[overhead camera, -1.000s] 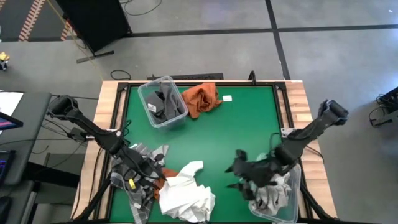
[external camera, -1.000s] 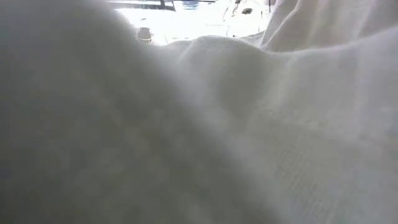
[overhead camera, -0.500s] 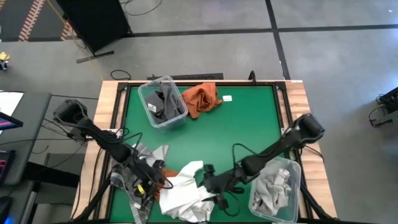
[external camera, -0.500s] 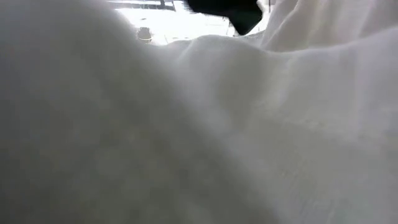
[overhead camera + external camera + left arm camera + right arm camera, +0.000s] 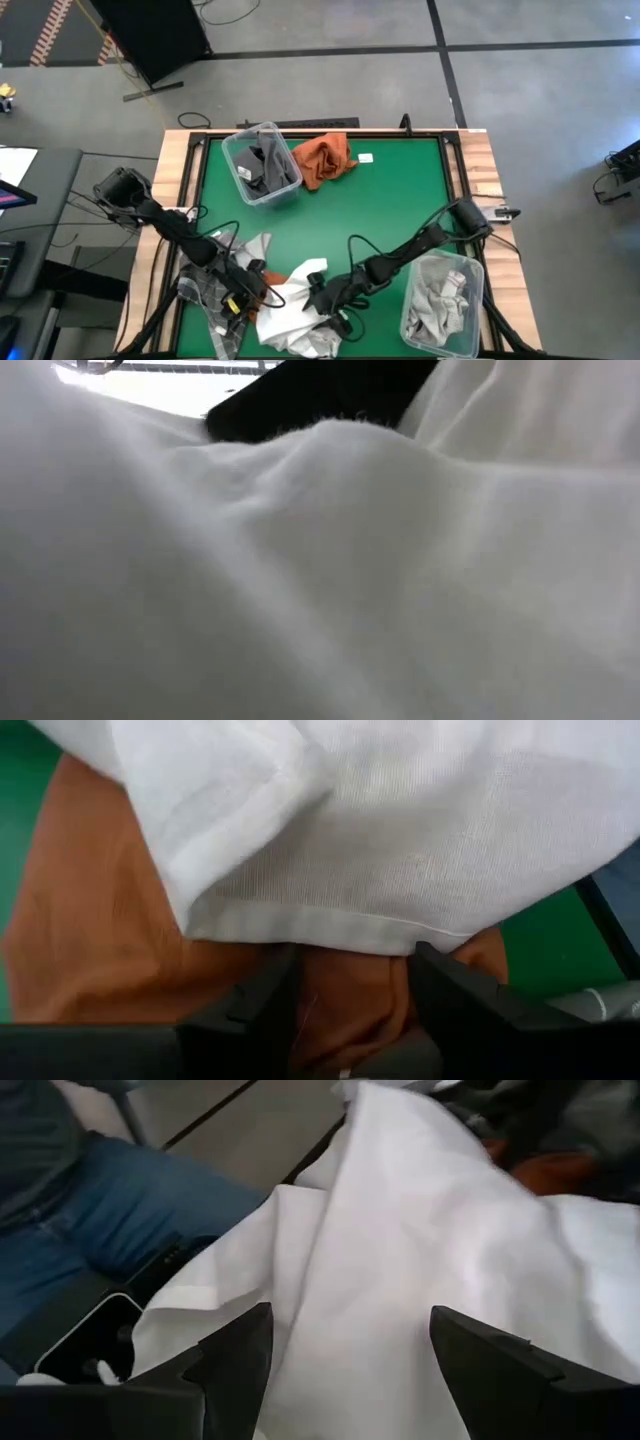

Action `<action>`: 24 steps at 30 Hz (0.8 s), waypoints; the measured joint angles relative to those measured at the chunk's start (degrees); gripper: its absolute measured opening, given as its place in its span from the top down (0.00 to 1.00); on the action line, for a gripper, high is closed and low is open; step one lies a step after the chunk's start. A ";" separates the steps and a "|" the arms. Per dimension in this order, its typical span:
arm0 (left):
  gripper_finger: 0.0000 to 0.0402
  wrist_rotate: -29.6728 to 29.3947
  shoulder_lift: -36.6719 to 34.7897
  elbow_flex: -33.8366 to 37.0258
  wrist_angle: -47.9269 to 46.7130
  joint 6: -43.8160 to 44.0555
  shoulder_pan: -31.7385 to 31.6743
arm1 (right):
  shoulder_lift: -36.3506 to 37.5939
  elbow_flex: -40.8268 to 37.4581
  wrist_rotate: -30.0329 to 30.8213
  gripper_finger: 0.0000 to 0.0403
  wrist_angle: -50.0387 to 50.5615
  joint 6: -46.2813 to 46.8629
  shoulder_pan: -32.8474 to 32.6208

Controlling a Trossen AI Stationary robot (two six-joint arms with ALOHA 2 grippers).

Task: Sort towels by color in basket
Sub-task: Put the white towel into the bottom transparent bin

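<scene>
A crumpled white towel (image 5: 295, 322) lies at the table's near edge and fills the low view (image 5: 350, 560). A rust-orange towel (image 5: 120, 950) lies partly under its hem (image 5: 330, 925). My left gripper (image 5: 258, 290) is open at the pile's left side, with a hump of orange cloth between its fingers (image 5: 355, 1010). My right gripper (image 5: 315, 297) is open at the pile's right side, the white towel (image 5: 420, 1230) spread ahead of it (image 5: 355, 1370). It shows dark in the low view (image 5: 320, 395). A second orange towel (image 5: 322, 160) lies at the far side. My left gripper has a hump of the orange towel (image 5: 350, 985) filling the gap between its open fingers, just under the white hem; whether the fingers touch it, I cannot tell. My right gripper points slantwise down at the white towel's folds (image 5: 350, 1310) from the table's right; whether it touches them, I cannot tell.
A clear bin (image 5: 238, 150) at the far left holds a dark grey towel (image 5: 265, 165). Another clear bin (image 5: 478, 300) at the near right holds grey cloth (image 5: 440, 300). A grey plaid towel (image 5: 245, 245) lies beside the left arm. A person in jeans (image 5: 90, 1210) sits at the table's near edge.
My right gripper has swung from over the near-right bin toward the table's left, ending at the white pile's right side. My left gripper has come down to the pile. The white towel's folds have shifted in the low view.
</scene>
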State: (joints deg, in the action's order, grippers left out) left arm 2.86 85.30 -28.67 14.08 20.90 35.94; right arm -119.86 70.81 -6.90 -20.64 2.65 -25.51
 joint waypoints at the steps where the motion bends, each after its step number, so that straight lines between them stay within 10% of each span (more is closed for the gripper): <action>1: 0.55 0.00 0.22 0.00 0.44 -0.08 0.00 | -0.97 0.97 -0.98 0.26 -0.06 -0.43 0.21; 14: 0.55 -0.40 0.17 0.00 0.60 -0.70 -0.74 | -10.42 10.89 -2.71 0.35 9.53 -3.78 2.89; 24: 0.55 -1.62 0.15 -0.06 -0.90 -1.41 -0.74 | -4.54 10.71 -0.63 0.91 22.41 -9.49 3.16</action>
State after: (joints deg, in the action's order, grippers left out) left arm 1.24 85.45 -28.72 13.18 19.50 35.20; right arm -124.40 81.52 -7.52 1.77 -6.84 -22.35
